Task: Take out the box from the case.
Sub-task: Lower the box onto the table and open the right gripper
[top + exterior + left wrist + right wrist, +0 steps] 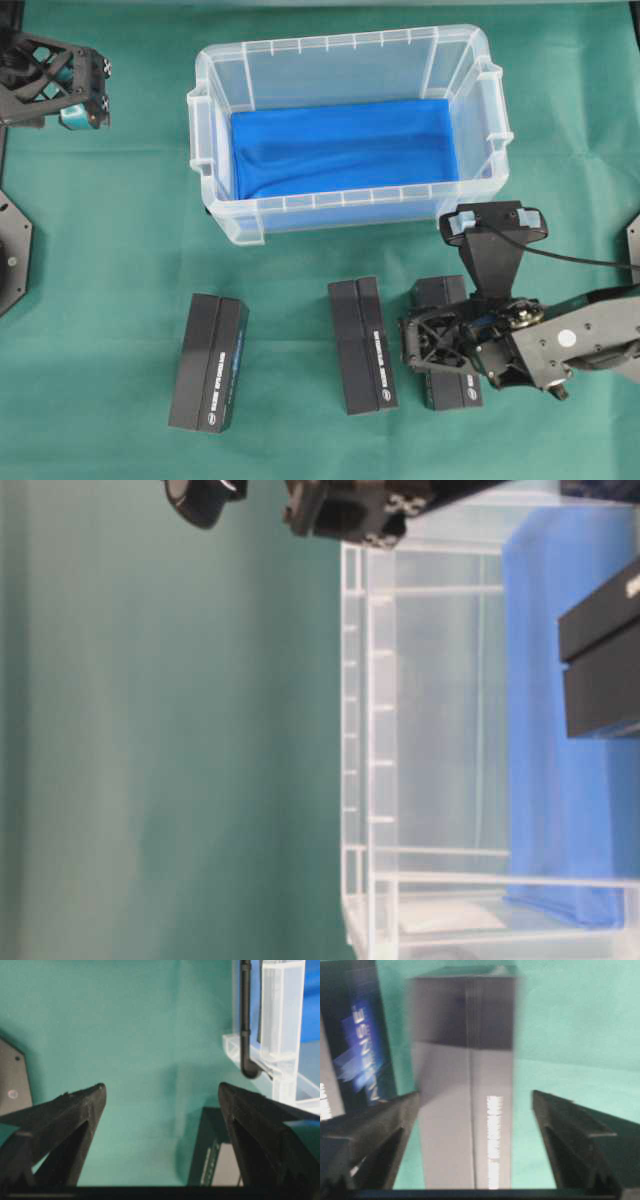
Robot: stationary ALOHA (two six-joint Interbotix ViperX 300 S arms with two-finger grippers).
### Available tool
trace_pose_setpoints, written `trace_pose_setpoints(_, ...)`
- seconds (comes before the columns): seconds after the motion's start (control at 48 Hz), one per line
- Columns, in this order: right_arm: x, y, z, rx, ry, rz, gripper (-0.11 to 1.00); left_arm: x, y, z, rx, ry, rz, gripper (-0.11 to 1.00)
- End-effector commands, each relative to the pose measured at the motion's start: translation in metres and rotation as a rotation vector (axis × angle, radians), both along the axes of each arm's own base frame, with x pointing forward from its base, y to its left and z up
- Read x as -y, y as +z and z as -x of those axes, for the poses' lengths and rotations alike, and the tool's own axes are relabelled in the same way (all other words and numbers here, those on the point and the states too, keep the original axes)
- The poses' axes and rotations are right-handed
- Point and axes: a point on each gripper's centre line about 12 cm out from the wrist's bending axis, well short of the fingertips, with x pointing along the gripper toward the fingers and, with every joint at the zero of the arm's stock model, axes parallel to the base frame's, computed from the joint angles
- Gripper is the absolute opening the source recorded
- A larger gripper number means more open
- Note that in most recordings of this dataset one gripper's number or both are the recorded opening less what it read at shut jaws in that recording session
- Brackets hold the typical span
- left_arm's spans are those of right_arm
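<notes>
Green cloth (110, 250) covering the whole tabletop, faint creases, even light

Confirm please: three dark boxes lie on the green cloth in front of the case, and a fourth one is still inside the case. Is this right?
Not quite. The overhead view shows the case holding only its blue cloth; no fourth box is inside. The three dark boxes do lie on the green cloth in front of it.

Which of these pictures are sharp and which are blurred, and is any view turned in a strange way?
Overhead view: sharp and evenly lit, the large clear plastic case and three black rectangular boxes crisp. Table-level view: turned sideways and soft. Left wrist view: fairly sharp on the green cloth, the open left gripper dark in the foreground. Right wrist view: clearly smeared, the box lettering hardly readable between the open right gripper fingers.
</notes>
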Motion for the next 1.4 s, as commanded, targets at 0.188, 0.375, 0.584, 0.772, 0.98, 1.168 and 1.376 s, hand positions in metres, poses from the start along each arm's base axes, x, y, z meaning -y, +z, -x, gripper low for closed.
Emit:
trace_pose_setpoints(0.188,-0.001,0.013,-0.002,0.015,-0.001,0.0,0.92,0.0,0.006,0.0,0.02,-0.002,-0.008,0.96)
trace_pose_setpoints(0.375,-0.001,0.017,-0.004,0.026,0.006,-0.003,0.92,0.0,0.006,0.0,0.02,-0.002,-0.008,0.96)
trace_pose_setpoints(0.584,-0.001,0.045,-0.006,0.046,0.008,0.002,0.92,0.0,0.006,-0.001,0.02,0.0,-0.007,0.96)
trace_pose_setpoints(0.772,0.003,0.084,-0.003,0.046,0.014,0.023,0.91,0.0,0.006,-0.001,0.02,0.0,-0.007,0.96)
trace_pose_setpoints(0.98,0.008,0.123,-0.003,0.064,0.027,0.062,0.91,0.0,0.007,-0.001,0.022,0.0,-0.008,0.96)
trace_pose_setpoints(1.168,0.008,0.147,-0.004,0.081,0.043,0.064,0.91,0.0,0.007,-0.001,0.022,0.0,-0.008,0.96)
trace_pose_setpoints(1.376,0.009,0.151,-0.004,0.083,0.057,0.07,0.91,0.0,0.007,-0.001,0.024,-0.001,-0.007,0.96)
